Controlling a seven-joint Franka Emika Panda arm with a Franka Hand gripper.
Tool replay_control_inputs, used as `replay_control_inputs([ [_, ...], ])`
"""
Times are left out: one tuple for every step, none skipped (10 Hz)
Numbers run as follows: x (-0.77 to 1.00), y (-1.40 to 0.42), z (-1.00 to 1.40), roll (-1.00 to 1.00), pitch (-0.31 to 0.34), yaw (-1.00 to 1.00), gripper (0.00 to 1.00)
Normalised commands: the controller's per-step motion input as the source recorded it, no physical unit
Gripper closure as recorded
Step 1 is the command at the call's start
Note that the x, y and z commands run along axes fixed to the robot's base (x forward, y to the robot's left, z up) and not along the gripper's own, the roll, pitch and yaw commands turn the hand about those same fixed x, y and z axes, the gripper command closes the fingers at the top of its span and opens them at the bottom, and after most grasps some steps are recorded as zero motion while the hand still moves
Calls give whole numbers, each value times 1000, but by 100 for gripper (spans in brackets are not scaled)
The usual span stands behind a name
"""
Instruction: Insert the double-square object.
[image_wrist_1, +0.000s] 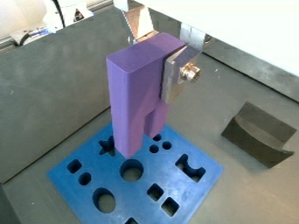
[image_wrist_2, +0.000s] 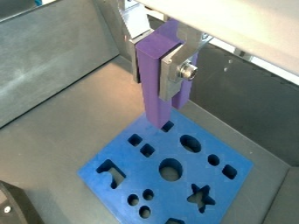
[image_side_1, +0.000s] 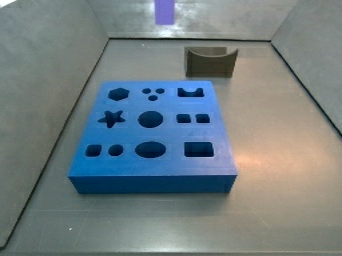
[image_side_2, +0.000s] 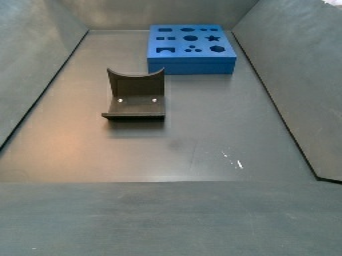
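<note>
Much of the rig is cut off: in both wrist views the gripper (image_wrist_1: 162, 54) shows only as silver finger plates (image_wrist_1: 177, 68) and a bolt, its body lost past the frame edge, and neither side view shows it at all. It is clamped on the upper part of the double-square object (image_wrist_1: 135, 96), one purple peg held upright in the air above the blue block (image_wrist_1: 187, 188); the peg's lower end does not touch the block, though which hole lies under it is hard to judge. In a side view only the peg's bottom tip (image_side_1: 164, 11) peeks in at the upper edge of the frame, over the far end of the bench (image_side_1: 267, 140). There is one blue block (image_side_1: 155, 135), lying flat towards the middle of the bench floor, with about a dozen shaped holes, among them a star, circles, squares and a hexagon; some small ones are hard to make out. One dark olive curved-notch block (image_side_1: 210, 61) stands apart from it near the far wall, and it appears again well clear of the blue block in a side view (image_side_2: 134, 97).
</note>
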Motion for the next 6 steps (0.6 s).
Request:
replay_control_inputs([
  [383,-106,-851,237,-46,-737,100],
  [160,-46,-771,186,-36,-937,100],
  [17,0,-654,156,0,-1000,100],
  [0,0,-474,54,-7,-1000,100],
  [0,0,-483,57,-13,-1000,100],
  [0,0,-474,51,-19,-1000,100],
])
